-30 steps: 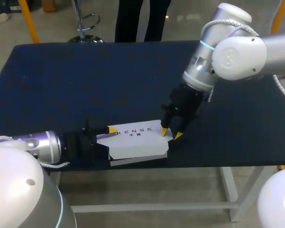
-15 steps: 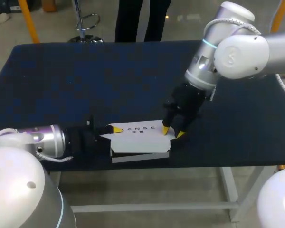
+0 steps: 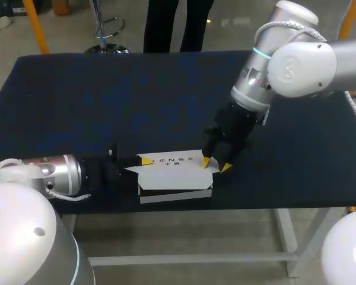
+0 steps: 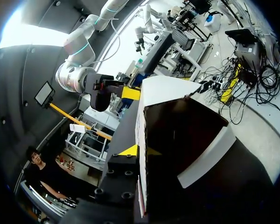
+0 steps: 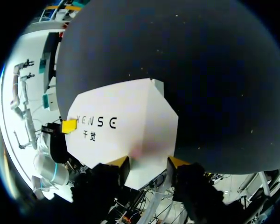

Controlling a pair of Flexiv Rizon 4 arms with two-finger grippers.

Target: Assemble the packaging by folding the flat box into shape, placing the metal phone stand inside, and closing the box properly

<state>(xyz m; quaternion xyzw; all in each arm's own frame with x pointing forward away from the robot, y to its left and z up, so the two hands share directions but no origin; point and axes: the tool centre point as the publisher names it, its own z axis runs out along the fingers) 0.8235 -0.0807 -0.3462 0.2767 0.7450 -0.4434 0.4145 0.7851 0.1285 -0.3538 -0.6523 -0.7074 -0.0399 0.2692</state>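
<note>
Right wrist view: end of white box between parted yellow tips of right gripper

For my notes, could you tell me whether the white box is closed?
Open: in the left wrist view the box shows its dark interior through one end.

The flat white cardboard box carries 1 line of dark capital letters on its top panel, with 2 smaller characters printed just beneath them.
</note>
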